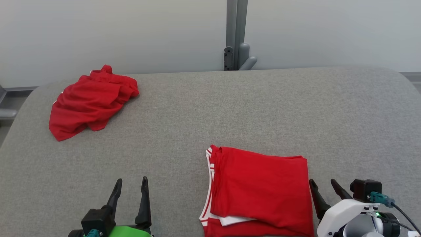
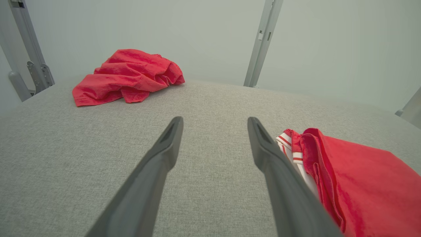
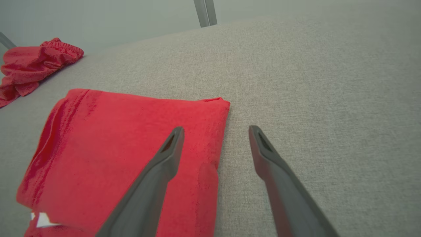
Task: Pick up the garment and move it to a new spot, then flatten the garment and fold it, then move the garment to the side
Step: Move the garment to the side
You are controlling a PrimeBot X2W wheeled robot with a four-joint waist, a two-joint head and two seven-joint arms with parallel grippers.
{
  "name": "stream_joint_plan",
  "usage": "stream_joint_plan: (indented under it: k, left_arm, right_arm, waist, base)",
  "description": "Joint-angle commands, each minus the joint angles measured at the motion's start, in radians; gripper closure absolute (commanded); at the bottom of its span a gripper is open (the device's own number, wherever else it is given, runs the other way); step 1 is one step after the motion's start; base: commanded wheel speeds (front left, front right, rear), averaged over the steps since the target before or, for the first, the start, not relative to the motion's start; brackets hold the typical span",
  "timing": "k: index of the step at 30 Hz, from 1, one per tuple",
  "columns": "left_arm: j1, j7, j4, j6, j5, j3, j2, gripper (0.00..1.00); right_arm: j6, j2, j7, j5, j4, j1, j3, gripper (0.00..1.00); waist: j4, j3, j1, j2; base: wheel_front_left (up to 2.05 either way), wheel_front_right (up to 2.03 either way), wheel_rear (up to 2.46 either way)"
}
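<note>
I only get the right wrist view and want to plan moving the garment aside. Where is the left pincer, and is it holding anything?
Observer: The left pincer is open and empty, over the bare grey surface to the left of the folded garment, not touching it.
Operator: Which edge of the garment faces that pincer?
Observer: Its left edge, where white striped trim shows along the stacked layers.
</note>
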Motion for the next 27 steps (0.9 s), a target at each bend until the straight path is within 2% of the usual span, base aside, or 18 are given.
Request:
stream_joint_plan:
  k: [1, 13, 18, 19, 20, 24, 25, 26, 27]
  left_arm:
    - [-0.012, 0.001, 0.002, -0.006, 0.004, 0.003, -0.001, 0.0]
    - [-0.039, 0.0, -0.001, -0.009, 0.025, 0.018, -0.005, 0.0]
    - [-0.049, 0.0, 0.002, -0.012, 0.033, 0.02, -0.005, 0.0]
    - [-0.051, 0.001, 0.002, -0.012, 0.036, 0.02, -0.004, 0.0]
    - [-0.055, 0.0, 0.002, -0.011, 0.036, 0.021, -0.006, 0.0]
    - [-0.061, 0.0, 0.003, -0.013, 0.039, 0.023, -0.008, 0.0]
    - [-0.061, 0.0, 0.003, -0.013, 0.038, 0.024, -0.008, 0.0]
    - [-0.063, 0.001, 0.003, -0.012, 0.038, 0.025, -0.008, 0.0]
    - [-0.063, 0.001, 0.004, -0.012, 0.04, 0.025, -0.007, 0.0]
  right_arm:
    - [0.0, -0.017, 0.018, 0.02, 0.02, -0.018, 0.007, 0.0]
    - [0.0, -0.062, 0.133, 0.253, 0.258, -0.158, 0.056, 0.0]
    - [0.0, -0.068, 0.165, 0.325, 0.315, -0.201, 0.097, 0.0]
    - [0.0, -0.071, 0.173, 0.34, 0.325, -0.209, 0.113, 0.07]
    - [0.0, -0.081, 0.182, 0.366, 0.341, -0.223, 0.144, 0.49]
    - [0.0, -0.098, 0.17, 0.4, 0.364, -0.251, 0.195, 0.72]
    - [0.0, -0.102, 0.159, 0.405, 0.367, -0.259, 0.205, 0.89]
    - [0.0, -0.11, 0.148, 0.411, 0.369, -0.269, 0.213, 1.0]
    - [0.0, -0.117, 0.138, 0.415, 0.372, -0.277, 0.222, 1.0]
  waist:
    - [0.013, 0.011, 0.0, 0.0]
    - [0.053, 0.069, 0.0, 0.0]
    - [0.055, 0.087, 0.0, 0.0]
    - [0.055, 0.091, 0.0, 0.0]
    - [0.052, 0.097, 0.0, 0.0]
    - [0.039, 0.106, 0.0, 0.0]
    - [0.035, 0.108, 0.0, 0.0]
    - [0.029, 0.11, 0.0, 0.0]
    - [0.021, 0.111, 0.0, 0.0]
  base:
    - [0.0, 0.0, 0.0]
    - [0.0, 0.0, 0.0]
    - [0.0, 0.0, 0.0]
    - [0.0, 0.0, 0.0]
    - [0.0, 0.0, 0.0]
    - [0.0, 0.0, 0.0]
    - [0.0, 0.0, 0.0]
    - [0.0, 0.0, 0.0]
    - [0.0, 0.0, 0.0]
